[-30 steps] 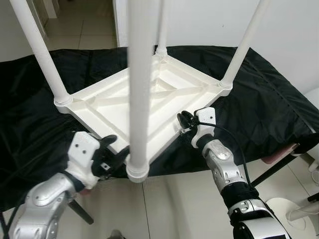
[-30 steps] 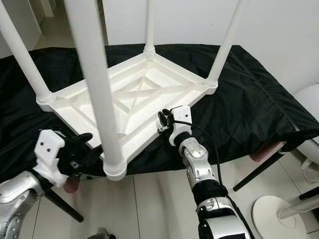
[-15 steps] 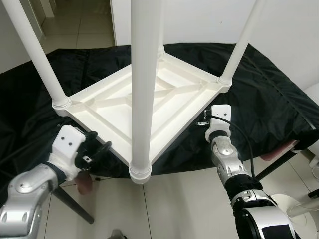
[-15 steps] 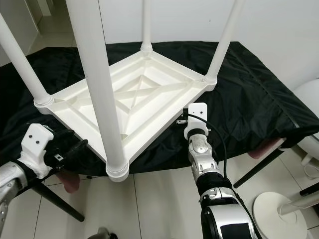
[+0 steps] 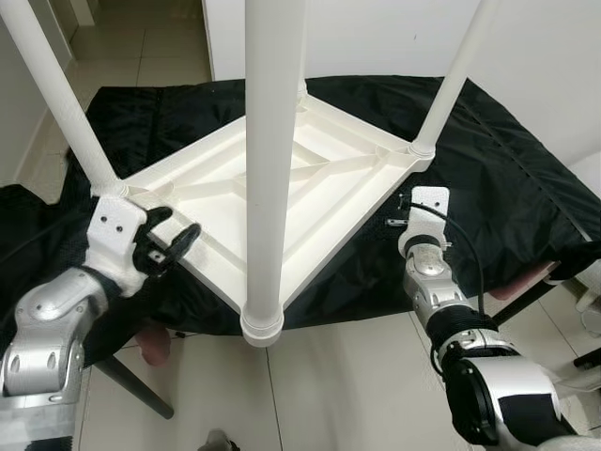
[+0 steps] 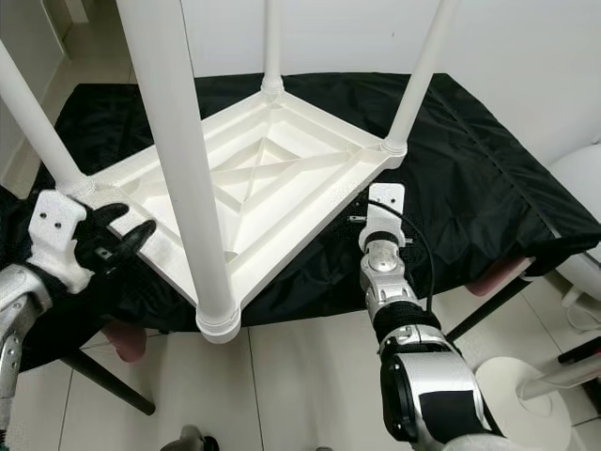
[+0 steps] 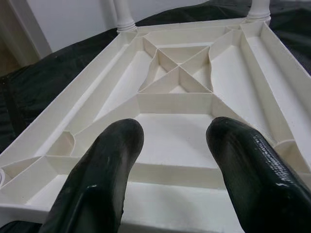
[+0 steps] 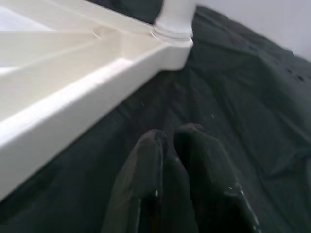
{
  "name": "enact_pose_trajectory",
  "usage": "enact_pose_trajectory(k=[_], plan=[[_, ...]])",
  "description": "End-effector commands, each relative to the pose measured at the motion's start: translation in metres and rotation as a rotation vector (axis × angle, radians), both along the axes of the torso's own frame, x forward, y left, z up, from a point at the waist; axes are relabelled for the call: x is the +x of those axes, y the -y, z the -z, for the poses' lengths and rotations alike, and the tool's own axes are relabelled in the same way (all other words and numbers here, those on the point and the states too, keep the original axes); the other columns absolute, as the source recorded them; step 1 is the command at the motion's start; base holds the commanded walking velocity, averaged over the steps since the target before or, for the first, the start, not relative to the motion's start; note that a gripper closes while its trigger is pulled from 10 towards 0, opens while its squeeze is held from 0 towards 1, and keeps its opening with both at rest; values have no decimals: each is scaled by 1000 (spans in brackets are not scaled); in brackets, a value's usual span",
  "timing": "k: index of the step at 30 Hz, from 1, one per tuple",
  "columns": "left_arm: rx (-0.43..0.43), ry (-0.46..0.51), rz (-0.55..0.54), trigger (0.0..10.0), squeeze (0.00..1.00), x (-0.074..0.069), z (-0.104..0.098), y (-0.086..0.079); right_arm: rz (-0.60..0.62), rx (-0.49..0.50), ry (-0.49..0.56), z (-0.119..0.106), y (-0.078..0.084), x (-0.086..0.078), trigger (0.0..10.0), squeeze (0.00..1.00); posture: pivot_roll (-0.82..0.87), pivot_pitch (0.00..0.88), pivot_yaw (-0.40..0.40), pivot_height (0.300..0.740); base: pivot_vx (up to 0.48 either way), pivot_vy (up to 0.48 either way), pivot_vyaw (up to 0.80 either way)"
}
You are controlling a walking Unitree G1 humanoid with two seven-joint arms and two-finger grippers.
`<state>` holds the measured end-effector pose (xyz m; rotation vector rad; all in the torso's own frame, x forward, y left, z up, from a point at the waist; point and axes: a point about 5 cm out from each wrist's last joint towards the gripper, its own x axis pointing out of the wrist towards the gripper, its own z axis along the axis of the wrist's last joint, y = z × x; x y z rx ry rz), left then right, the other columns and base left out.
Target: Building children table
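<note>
Your bench (image 5: 526,178) is draped in black cloth (image 6: 470,178), standing on pale floor tiles (image 5: 310,376) against a white wall (image 6: 526,56); a doorway with more tile shows behind on the left. The children's table (image 5: 282,188) lies upside down on the cloth: white plastic, ribbed underside with a crossed brace at centre, four round legs (image 5: 272,160) pointing up from corner sockets. Its nearest corner overhangs the bench edge toward you. Left end effector (image 5: 169,246) sits at the table's left rim, fingers (image 7: 104,165) spread apart and released, nothing between them. Right end effector (image 8: 170,145) hovers over the cloth just beside the right rim, fingers clenched together, grasping nothing.
</note>
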<state>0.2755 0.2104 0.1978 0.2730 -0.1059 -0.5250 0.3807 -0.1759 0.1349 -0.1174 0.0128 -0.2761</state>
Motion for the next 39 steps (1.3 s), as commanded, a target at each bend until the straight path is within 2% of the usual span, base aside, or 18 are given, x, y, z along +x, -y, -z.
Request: enact_pose_trajectory(k=[1,4,8,16,18,22,25,27,32,37,39], plan=[[-37,39,-100,10000,0,2,-4,5,25,25,-12,-3,3,3,10000,0,72,110,-49,740,0,0,0],[-38,49,-61,10000,0,0,-6,14,34,40,-12,-6,5,5,10000,0,71,115,-50,740,0,0,0],[-77,51,77,10000,0,-15,-9,40,48,54,-26,-10,10,9,10000,0,75,162,-56,740,0,0,0],[-135,37,136,10000,0,-26,-12,57,19,50,-53,-12,10,12,10000,0,66,204,-53,740,0,0,0],[-134,34,152,10000,0,-29,-12,62,-22,69,-54,-13,8,13,10000,0,67,206,-54,740,0,0,0],[-135,15,222,10000,0,-39,-10,79,-190,90,-17,-25,-5,19,10000,0,68,208,-52,740,0,0,0],[-146,5,227,10000,0,-41,-9,80,-212,88,-5,-28,-6,20,10000,0,65,206,-49,740,0,0,0],[-165,-21,250,10000,0,-49,-6,87,-274,87,18,-34,-10,22,10000,0,65,205,-53,740,0,0,0],[-175,-47,281,10000,0,-56,-3,95,-362,80,30,-37,-17,22,10000,0,69,201,-54,740,0,0,0],[-122,-82,367,10000,0,-68,3,117,-601,112,71,-43,-39,21,10000,0,75,196,-52,740,0,0,0],[-115,-86,374,10000,0,-69,4,122,-653,129,94,-47,-45,21,10000,0,75,197,-48,740,0,0,0]])
